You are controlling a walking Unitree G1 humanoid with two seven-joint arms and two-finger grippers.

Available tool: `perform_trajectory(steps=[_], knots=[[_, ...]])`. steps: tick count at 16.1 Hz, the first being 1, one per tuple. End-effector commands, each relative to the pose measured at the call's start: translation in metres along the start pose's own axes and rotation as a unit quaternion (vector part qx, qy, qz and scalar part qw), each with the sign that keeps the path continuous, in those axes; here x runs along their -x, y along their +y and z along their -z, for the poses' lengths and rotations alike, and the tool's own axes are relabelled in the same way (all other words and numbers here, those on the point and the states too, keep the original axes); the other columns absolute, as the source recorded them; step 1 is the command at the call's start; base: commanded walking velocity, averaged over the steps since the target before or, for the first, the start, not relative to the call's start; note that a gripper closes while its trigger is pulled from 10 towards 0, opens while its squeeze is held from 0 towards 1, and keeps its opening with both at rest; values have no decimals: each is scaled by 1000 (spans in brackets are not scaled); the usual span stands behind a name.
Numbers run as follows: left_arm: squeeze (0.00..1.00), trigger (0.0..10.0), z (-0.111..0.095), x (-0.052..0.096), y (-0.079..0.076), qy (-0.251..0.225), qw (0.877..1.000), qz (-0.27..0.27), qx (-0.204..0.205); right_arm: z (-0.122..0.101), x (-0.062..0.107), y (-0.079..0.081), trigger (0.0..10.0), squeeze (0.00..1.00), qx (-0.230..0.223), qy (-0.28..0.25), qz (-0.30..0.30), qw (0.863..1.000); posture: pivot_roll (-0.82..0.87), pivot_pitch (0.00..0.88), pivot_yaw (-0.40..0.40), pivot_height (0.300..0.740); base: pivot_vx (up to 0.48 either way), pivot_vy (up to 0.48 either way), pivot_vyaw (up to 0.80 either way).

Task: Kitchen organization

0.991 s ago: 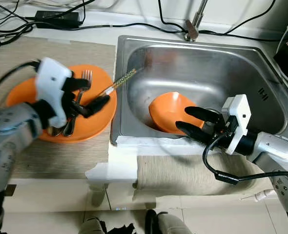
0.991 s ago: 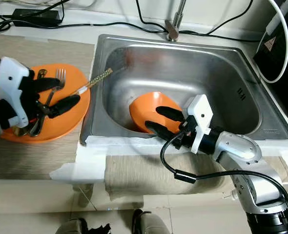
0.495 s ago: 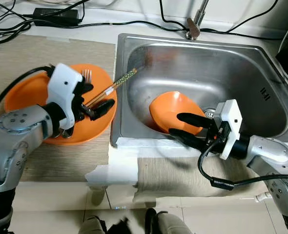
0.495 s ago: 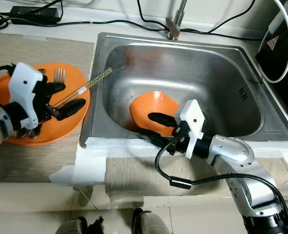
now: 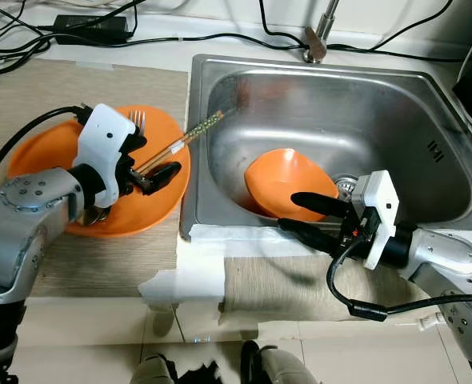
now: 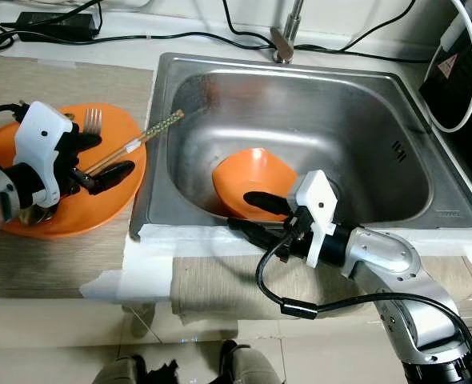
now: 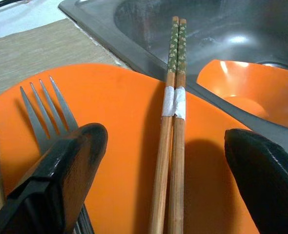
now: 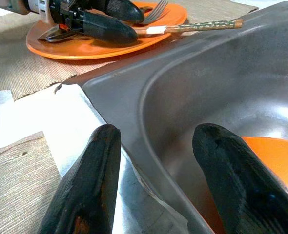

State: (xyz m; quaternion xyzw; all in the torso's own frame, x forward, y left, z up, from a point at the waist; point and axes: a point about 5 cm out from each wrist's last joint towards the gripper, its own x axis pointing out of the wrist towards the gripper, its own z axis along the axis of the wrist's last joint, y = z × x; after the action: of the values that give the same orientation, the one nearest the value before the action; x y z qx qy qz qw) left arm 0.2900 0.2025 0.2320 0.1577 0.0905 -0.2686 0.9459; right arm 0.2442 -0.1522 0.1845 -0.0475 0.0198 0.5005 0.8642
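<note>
Orange plate (image 5: 52, 152) holds fork (image 7: 41, 105); chopsticks (image 5: 190, 139) bridge plate and sink rim (image 5: 190, 152). Left gripper (image 5: 148, 164) straddles them, jaws apart, probably lining up a grasp. Right gripper (image 5: 312, 216) open over front rim, beside orange bowl (image 5: 280, 176) in basin.

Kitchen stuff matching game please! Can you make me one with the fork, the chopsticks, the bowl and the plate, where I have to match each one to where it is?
Things:
1. fork
2. chopsticks
3. orange bowl
4. orange plate

Places:
A. down inside the metal sink
B. flat on the woven mat, left of the sink
C. lying on the plate, prongs pointing away from the robot
D. one end on the plate, the other end poking out over the sink's edge

Right pairs: 1-C, 2-D, 3-A, 4-B
</note>
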Motion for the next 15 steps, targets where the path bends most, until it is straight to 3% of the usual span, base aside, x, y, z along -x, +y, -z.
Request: perform_trajectory(steps=[1,6,11,15], knots=[[0,10000,9,-3,-1,29,999,25,20,-3,3,-1,10000,0,8,3,-6,1000,-150,187,-77,740,0,0,0],[0,10000,-9,-6,7,30,996,78,34,-7,5,-7,10000,0,26,16,-20,999,-151,190,-79,740,0,0,0],[0,10000,-17,-9,10,17,998,68,6,-10,6,-9,10000,0,31,15,-19,999,-155,191,-80,740,0,0,0],[0,10000,-18,-11,13,13,998,64,15,-14,4,-10,10000,0,30,4,-21,999,-153,190,-82,740,0,0,0]])
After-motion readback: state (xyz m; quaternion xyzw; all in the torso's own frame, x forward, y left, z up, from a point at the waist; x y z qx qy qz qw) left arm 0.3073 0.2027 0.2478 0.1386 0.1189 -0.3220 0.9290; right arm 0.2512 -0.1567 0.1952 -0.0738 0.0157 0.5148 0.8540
